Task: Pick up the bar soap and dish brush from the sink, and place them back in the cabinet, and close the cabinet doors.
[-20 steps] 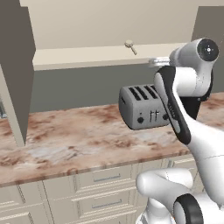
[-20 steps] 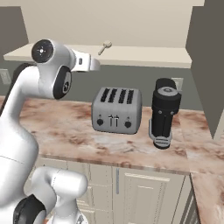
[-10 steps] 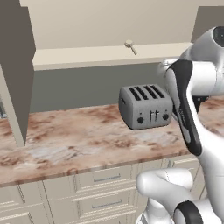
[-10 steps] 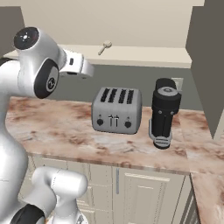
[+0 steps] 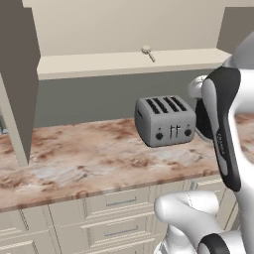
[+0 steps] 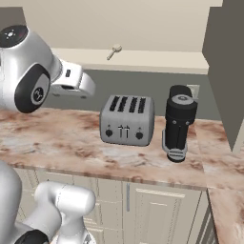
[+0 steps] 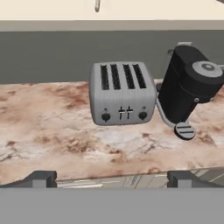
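Brush (image 5: 147, 51) lies on the cabinet (image 5: 124, 63) shelf, round head toward far wall, thin handle angled toward front edge. Also in right base view (image 6: 114, 51); handle tip just shows at top of hand view (image 7: 97, 5). Shelf is open-fronted, one door (image 5: 19, 84) stands ajar at left.

Toaster (image 6: 127, 119), grey, 4-slot, upright on marbled counter (image 6: 57, 143) below shelf, knobs facing near. Black coffee machine (image 6: 178, 123) just right of toaster, apart from it, near the open right cabinet door.

Gripper (image 7: 112, 178): fingers (image 7: 40, 178) spread wide at both bottom corners of hand view, nothing between them, held off the counter and aimed at the toaster. Cream drawers (image 5: 114, 208) under counter.
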Robot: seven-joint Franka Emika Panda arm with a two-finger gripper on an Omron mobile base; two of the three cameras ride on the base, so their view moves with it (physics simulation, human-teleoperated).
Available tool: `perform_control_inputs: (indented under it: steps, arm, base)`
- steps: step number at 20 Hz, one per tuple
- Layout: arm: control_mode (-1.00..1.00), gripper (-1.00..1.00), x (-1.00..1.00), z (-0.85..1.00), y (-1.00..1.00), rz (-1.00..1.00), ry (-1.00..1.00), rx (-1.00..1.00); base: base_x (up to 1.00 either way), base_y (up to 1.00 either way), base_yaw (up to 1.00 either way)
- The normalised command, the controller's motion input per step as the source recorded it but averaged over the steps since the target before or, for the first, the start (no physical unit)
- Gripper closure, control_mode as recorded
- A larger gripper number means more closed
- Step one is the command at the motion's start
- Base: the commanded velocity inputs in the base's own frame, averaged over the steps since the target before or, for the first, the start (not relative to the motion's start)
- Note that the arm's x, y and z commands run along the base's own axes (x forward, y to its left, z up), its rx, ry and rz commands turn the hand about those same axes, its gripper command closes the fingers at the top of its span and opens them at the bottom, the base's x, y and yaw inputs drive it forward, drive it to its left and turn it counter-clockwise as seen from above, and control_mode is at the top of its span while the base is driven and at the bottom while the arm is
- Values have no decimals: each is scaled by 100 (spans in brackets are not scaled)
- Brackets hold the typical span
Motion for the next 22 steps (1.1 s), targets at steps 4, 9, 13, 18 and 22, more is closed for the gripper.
perform_control_inputs:
  steps: [4,9,13,18,22]
  arm:
    - [-100,-100,-32,-36,0,0,1,0]
    - [-100,-100,-9,-40,0,0,0,0]
    - [-100,-100,-6,-23,0,0,0,0]
    - [-100,-100,-6,-11,0,0,1,0]
    - [100,-100,-8,-1,0,0,1,0]
  base:
    - [0,0,0]
    - [0,0,0]
    - [0,0,0]
    - [0,0,0]
    - [-20,0,0]
